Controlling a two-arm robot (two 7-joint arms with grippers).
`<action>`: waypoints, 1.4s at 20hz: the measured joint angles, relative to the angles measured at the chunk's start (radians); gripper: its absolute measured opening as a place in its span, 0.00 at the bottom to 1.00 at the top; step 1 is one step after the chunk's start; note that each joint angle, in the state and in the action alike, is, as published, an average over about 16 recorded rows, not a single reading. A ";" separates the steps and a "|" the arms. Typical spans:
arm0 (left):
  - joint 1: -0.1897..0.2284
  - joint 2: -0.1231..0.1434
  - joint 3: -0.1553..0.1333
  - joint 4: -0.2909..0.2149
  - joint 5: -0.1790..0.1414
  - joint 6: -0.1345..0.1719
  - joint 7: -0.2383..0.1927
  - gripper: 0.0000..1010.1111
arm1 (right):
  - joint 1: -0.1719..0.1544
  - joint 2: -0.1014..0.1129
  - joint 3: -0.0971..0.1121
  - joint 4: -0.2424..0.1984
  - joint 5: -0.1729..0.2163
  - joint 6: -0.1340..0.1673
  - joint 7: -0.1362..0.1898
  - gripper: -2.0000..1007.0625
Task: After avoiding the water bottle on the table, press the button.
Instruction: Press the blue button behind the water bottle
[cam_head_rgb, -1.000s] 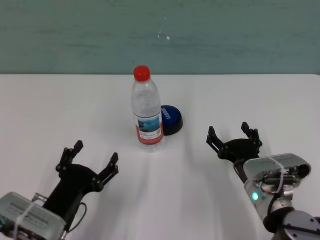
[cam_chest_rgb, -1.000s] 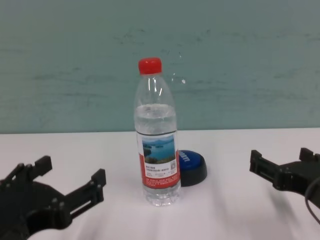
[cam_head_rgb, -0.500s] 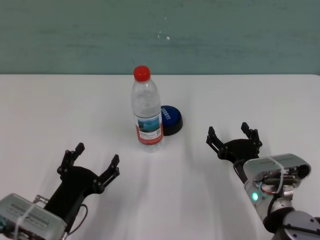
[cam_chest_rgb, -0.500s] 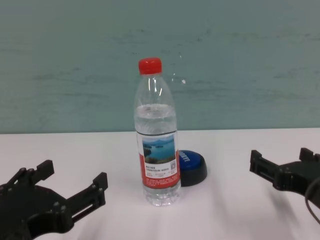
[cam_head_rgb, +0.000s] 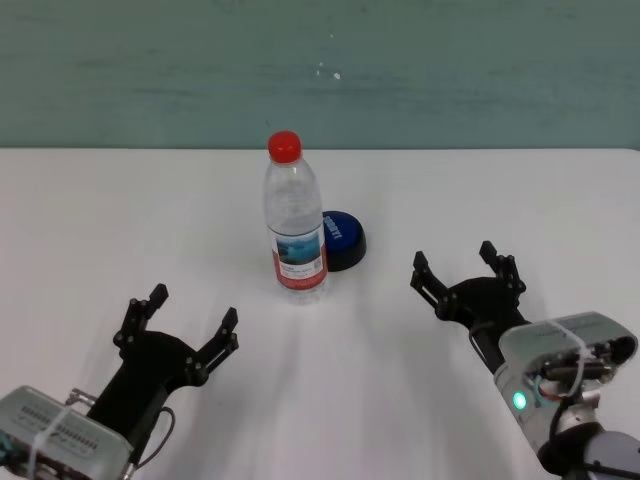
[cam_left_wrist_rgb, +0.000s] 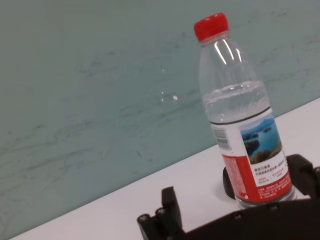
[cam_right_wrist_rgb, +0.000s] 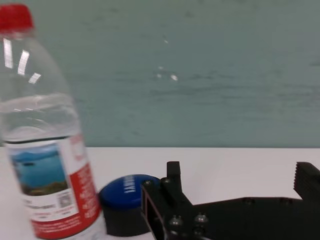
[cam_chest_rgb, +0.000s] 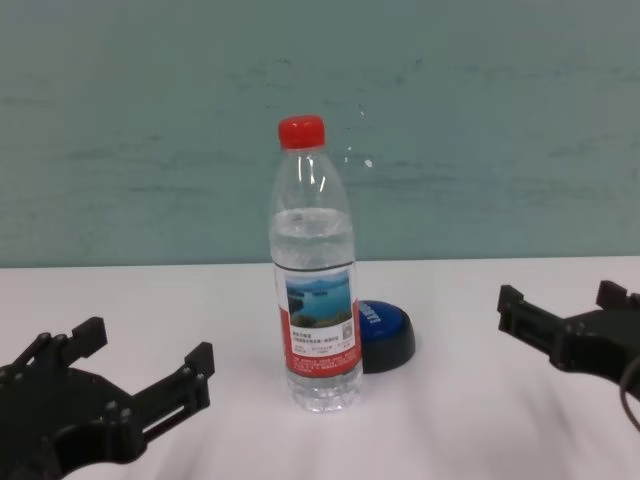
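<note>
The water bottle (cam_head_rgb: 293, 218) stands upright on the white table (cam_head_rgb: 450, 200), clear with a red cap and a red-and-white lake label. It also shows in the chest view (cam_chest_rgb: 314, 275), the left wrist view (cam_left_wrist_rgb: 242, 115) and the right wrist view (cam_right_wrist_rgb: 42, 130). The blue button (cam_head_rgb: 340, 238) on its black base sits just behind and right of the bottle, partly hidden by it in the chest view (cam_chest_rgb: 384, 332). My right gripper (cam_head_rgb: 466, 274) is open and empty, to the right of the button. My left gripper (cam_head_rgb: 180, 318) is open and empty at the front left.
A teal wall (cam_head_rgb: 400, 70) runs along the table's far edge. Bare white tabletop lies between the right gripper and the button, and to both sides of the bottle.
My right gripper has risen and edged slightly toward the button. My left gripper has stayed still. Bottle and button have not moved.
</note>
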 joint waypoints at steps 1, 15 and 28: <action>0.000 0.000 0.000 0.000 0.000 0.000 0.000 0.99 | -0.006 0.004 0.004 -0.009 0.003 0.001 0.011 1.00; 0.000 0.000 0.000 -0.001 0.002 0.000 0.001 0.99 | -0.090 0.095 0.070 -0.133 0.049 0.033 0.186 1.00; 0.000 0.000 0.000 0.000 0.002 0.000 0.001 0.99 | -0.104 0.203 0.071 -0.147 0.093 0.028 0.313 1.00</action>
